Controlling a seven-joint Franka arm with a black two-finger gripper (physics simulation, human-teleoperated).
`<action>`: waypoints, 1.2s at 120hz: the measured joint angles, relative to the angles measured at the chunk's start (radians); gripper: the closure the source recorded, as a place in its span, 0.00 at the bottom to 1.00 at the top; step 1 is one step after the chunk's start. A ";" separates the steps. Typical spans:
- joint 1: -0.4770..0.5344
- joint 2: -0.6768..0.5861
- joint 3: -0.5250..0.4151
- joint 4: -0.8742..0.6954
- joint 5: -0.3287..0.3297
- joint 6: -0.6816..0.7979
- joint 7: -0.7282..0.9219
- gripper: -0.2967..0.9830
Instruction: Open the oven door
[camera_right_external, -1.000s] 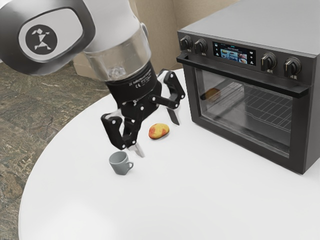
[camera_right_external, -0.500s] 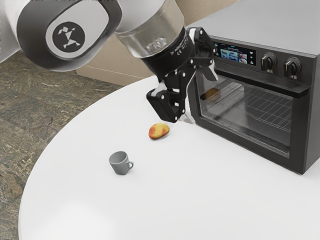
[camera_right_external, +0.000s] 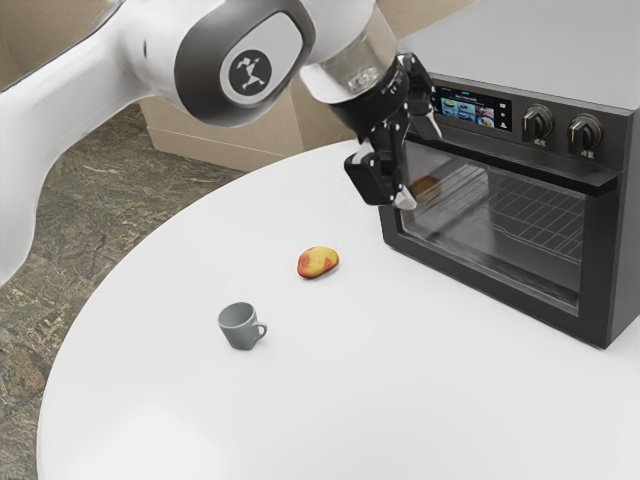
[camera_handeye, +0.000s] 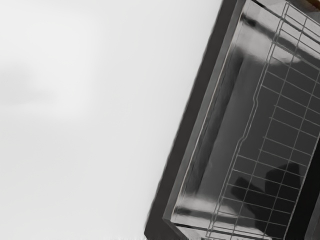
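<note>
A white table (camera_right_external: 290, 400) with a broad, curved edge carries an oven (camera_right_external: 520, 200), a gray mug (camera_right_external: 240, 327) and a yellow fruit blushed with red (camera_right_external: 317, 262), seen in the exterior view. The oven, dark-fronted beneath a gray top, stands upright toward that view's right. The mug sits upright, its mouth up and its handle pointing to the exterior view's right. The fruit lies between mug and oven, touching neither. In the wrist view, the smooth, pale tabletop runs right up to the oven's dark lower edge.
</note>
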 joint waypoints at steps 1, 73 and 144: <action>0.004 0.003 -0.005 0.000 0.000 0.003 0.002 0.23; 0.068 0.195 -0.034 0.147 0.045 0.172 0.123 0.23; 0.074 0.273 -0.009 0.192 0.047 0.267 0.199 0.23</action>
